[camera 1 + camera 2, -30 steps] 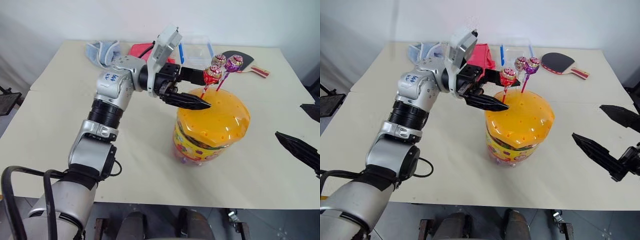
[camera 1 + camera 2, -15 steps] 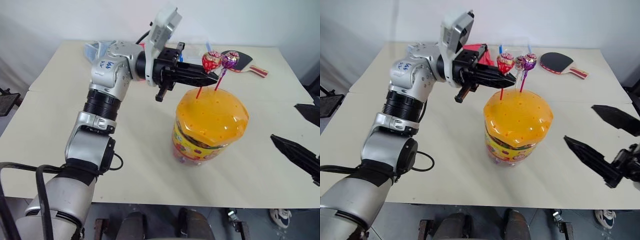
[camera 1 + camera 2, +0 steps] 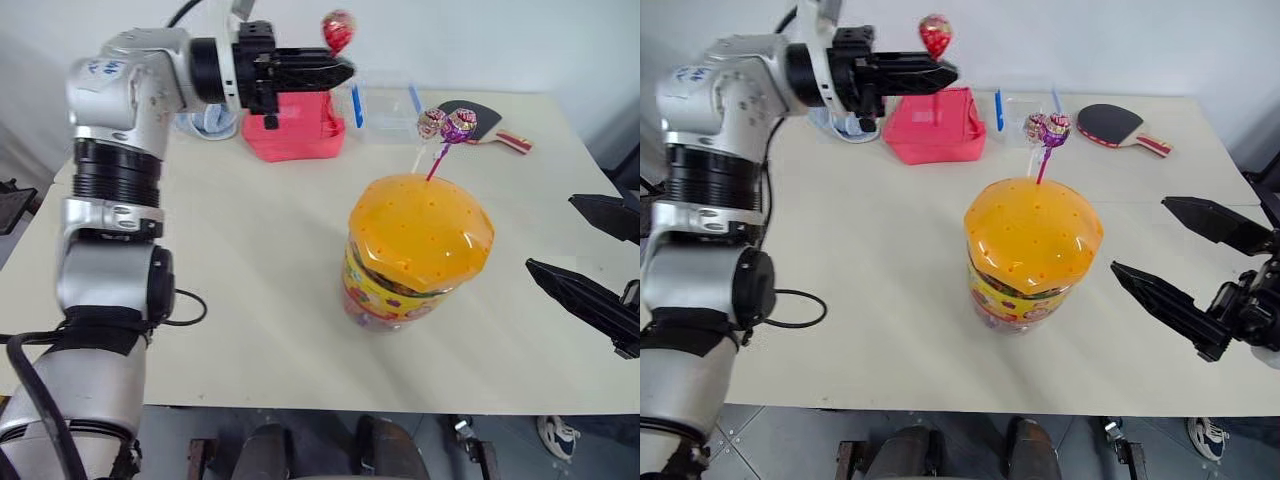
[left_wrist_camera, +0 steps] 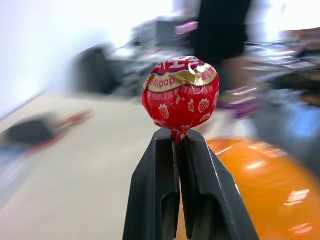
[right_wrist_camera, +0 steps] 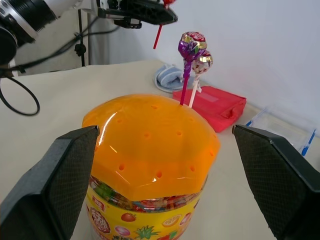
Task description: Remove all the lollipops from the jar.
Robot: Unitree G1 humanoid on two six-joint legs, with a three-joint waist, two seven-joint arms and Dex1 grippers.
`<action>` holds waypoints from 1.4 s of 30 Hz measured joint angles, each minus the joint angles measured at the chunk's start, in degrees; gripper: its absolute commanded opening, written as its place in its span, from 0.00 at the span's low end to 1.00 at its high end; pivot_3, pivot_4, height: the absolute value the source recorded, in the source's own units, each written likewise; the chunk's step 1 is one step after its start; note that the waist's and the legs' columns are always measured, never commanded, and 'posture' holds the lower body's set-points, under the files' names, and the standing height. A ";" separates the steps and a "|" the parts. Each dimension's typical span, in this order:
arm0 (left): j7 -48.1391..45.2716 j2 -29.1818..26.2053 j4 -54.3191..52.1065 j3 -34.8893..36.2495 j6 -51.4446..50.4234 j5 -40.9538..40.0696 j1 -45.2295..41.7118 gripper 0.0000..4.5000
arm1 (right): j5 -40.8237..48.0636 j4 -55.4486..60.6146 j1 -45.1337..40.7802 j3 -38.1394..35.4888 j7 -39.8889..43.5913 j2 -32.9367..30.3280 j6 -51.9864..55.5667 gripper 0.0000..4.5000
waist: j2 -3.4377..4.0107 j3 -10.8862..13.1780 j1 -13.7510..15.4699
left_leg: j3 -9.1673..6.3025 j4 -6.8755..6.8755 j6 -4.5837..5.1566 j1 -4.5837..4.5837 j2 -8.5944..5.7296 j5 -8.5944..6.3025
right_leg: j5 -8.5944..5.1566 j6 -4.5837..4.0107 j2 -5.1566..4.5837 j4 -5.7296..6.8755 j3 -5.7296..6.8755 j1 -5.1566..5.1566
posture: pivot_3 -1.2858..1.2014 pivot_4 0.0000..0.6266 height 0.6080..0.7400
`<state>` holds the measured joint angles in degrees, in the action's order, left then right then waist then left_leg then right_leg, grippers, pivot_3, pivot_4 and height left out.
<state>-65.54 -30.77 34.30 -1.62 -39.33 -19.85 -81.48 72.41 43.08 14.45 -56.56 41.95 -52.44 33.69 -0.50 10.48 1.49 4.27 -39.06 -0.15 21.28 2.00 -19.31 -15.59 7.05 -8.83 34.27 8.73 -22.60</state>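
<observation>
On the pale table (image 3: 250, 260) stands the jar (image 3: 415, 250), two lollipops, purple (image 3: 463, 124) and silvery-pink (image 3: 433, 122), upright in holes of its orange lid. The left gripper (image 3: 335, 70) is clamped on the stick just under the red lollipop (image 3: 338, 30), raised clear of the jar; the right gripper (image 3: 1160, 255) waits beside the jar, fingers spread wide. These look feather-light with thin, likely bendable sticks and slick wrappers, so pinching the stick close beneath the head seems safest.

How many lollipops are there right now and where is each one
3. The red lollipop is held in the left gripper, off the jar. The purple lollipop and silvery-pink lollipop stand in the jar's lid.
</observation>
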 measured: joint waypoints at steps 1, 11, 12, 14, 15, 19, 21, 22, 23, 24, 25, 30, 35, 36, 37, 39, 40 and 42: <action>1.17 -1.27 -0.47 -1.40 -0.91 1.55 1.65 0.01 | -0.42 -0.18 -0.14 0.23 0.37 -0.08 0.00 1.00 | 0.00 0.00 0.07 | 0.00 -0.01 0.00 -0.01 -0.01 0.00 | 0.00 0.00 0.00 0.00 -0.01 0.01 | 0.52 0.24 1.00; 10.62 -10.96 -2.97 -13.59 -18.30 15.16 17.42 0.01 | -3.88 -3.19 -3.10 4.78 2.66 -0.61 -0.02 1.00 | -0.60 0.35 0.14 | 0.06 -0.03 0.00 0.12 0.00 -0.01 | 0.00 0.00 0.02 0.09 -0.11 -0.17 | 0.52 0.24 1.00; 11.19 -11.68 -3.73 -13.64 -19.25 15.81 18.22 0.01 | -4.22 -3.50 -3.64 5.25 2.86 -0.62 -0.02 1.00 | -0.61 0.35 0.12 | 0.07 -0.03 0.00 0.12 0.00 -0.01 | 0.00 0.00 0.02 0.08 -0.12 -0.17 | 0.52 0.24 1.00; 11.77 -13.34 -4.69 -15.25 -22.11 16.94 19.59 0.01 | -5.03 -4.53 -5.06 6.37 3.09 -0.65 -0.07 1.00 | -0.61 0.35 0.11 | 0.08 -0.03 0.00 0.11 0.00 -0.01 | 0.00 0.00 0.02 0.09 -0.11 -0.17 | 0.52 0.24 1.00; 11.86 -13.92 -4.67 -16.29 -23.83 17.58 19.94 0.01 | -5.56 -5.03 -5.33 6.91 3.36 -0.65 -0.10 1.00 | -0.61 0.35 0.14 | 0.08 -0.03 -0.01 0.10 0.00 -0.01 | 0.00 0.00 0.02 0.11 -0.11 -0.17 | 0.52 0.24 1.00; 12.25 -16.02 -3.33 -20.37 -29.44 19.92 20.12 0.01 | -6.89 -6.62 -7.51 8.74 4.10 -0.65 -0.19 1.00 | -0.61 0.35 0.10 | 0.13 -0.04 0.00 0.08 0.00 -0.01 | 0.00 0.00 0.02 0.15 -0.15 -0.18 | 0.52 0.24 1.00; 11.71 -17.00 -3.01 -21.97 -31.07 20.07 19.53 0.06 | -7.35 -7.22 -8.42 9.38 4.46 -0.65 -0.21 1.00 | -0.61 0.35 0.05 | 0.19 -0.04 0.00 0.05 0.00 -0.01 | 0.00 0.00 0.02 0.16 -0.21 -0.19 | 0.52 0.24 1.00; 11.57 -17.23 -2.72 -22.14 -31.86 20.08 19.32 0.12 | -7.76 -7.51 -8.77 9.49 4.64 -0.65 -0.22 1.00 | -0.61 0.35 0.04 | 0.20 -0.04 0.00 0.04 0.00 -0.01 | 0.00 0.00 0.02 0.16 -0.22 -0.20 | 0.52 0.24 1.00; 11.49 -17.30 -2.22 -22.20 -32.77 20.07 19.01 0.17 | -8.14 -7.75 -9.15 9.74 4.78 -0.65 -0.23 1.00 | -0.61 0.35 0.03 | 0.20 -0.04 0.00 0.04 0.01 -0.01 | 0.00 0.00 0.02 0.17 -0.22 -0.19 | 0.52 0.24 1.00; 11.46 -17.31 -2.13 -22.28 -33.35 20.07 18.80 0.24 | -8.39 -7.89 -9.44 10.07 4.90 -0.65 -0.24 1.00 | -0.61 0.35 0.03 | 0.21 -0.04 0.00 0.02 0.01 -0.01 | 0.00 0.00 0.02 0.18 -0.23 -0.20 | 0.52 0.24 1.00; 11.33 -17.35 -2.11 -22.47 -33.75 20.07 18.64 0.29 | -8.46 -8.00 -9.60 10.36 5.06 -0.65 -0.24 1.00 | -0.61 0.35 0.00 | 0.22 -0.04 -0.01 0.02 0.01 -0.01 | 0.00 0.00 0.02 0.19 -0.24 -0.20 | 0.52 0.24 1.00; 10.22 -19.16 -2.79 -24.26 -34.62 20.07 17.56 0.64 | -9.17 -8.94 -10.06 10.77 5.68 -0.65 -0.24 1.00 | -0.62 0.36 -0.04 | 0.30 -0.04 -0.01 0.03 0.02 -0.01 | 0.00 0.00 0.02 0.26 -0.32 -0.30 | 0.52 0.24 1.00; 7.83 -22.02 -6.63 -25.98 -35.03 20.08 14.18 1.00 | -9.70 -9.35 -10.11 10.70 6.39 -0.66 -0.22 1.00 | -0.70 0.40 0.16 | 0.39 -0.04 0.00 0.09 0.01 -0.01 | 0.00 0.00 0.02 0.32 -0.42 -0.45 | 0.52 0.24 1.00; 6.83 -22.86 -7.19 -26.90 -34.80 20.14 12.38 1.00 | -9.76 -9.38 -10.01 10.55 6.54 -0.66 -0.17 1.00 | -0.79 0.46 0.19 | 0.41 -0.05 -0.01 0.16 0.01 -0.01 | 0.00 0.00 0.02 0.37 -0.43 -0.55 | 0.52 0.24 1.00; 5.90 -23.92 -8.13 -27.34 -34.14 20.21 10.31 1.00 | -9.79 -9.37 -9.83 10.27 6.76 -0.66 -0.14 1.00 | -0.88 0.49 0.20 | 0.45 -0.08 -0.01 0.25 0.01 -0.01 | 0.00 0.00 0.02 0.46 -0.49 -0.71 | 0.52 0.24 1.00; 4.73 -24.85 -9.25 -27.71 -32.74 20.68 6.92 1.00 | -10.19 -9.41 -9.39 9.39 7.18 -0.66 -0.08 1.00 | -0.88 0.49 0.29 | 0.65 -0.09 0.00 0.26 0.00 -0.01 | 0.00 0.00 0.02 0.49 -0.66 -0.81 | 0.52 0.24 1.00; 4.22 -24.86 -9.40 -27.74 -31.90 20.80 5.49 1.00 | -10.35 -9.44 -9.28 9.00 7.33 -0.66 -0.07 1.00 | -0.88 0.49 0.30 | 0.73 -0.09 0.00 0.23 0.00 -0.02 | 0.00 0.00 0.02 0.52 -0.73 -0.84 | 0.52 0.24 1.00; 4.00 -23.36 -8.82 -27.34 -29.30 20.80 3.43 1.00 | -10.54 -9.60 -9.05 8.42 7.47 -0.66 -0.07 1.00 | -0.88 0.49 0.35 | 0.81 -0.09 0.01 0.20 0.00 -0.02 | 0.00 0.00 0.02 0.57 -0.82 -0.87 | 0.52 0.24 1.00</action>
<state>-61.55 -54.13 25.48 -28.97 -68.63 0.95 -78.04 61.87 33.49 5.39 -48.15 49.41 -53.10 33.63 -1.38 10.96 1.84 5.07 -39.15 -0.15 21.48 2.00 -19.33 -15.59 7.06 -8.81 34.84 7.92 -23.47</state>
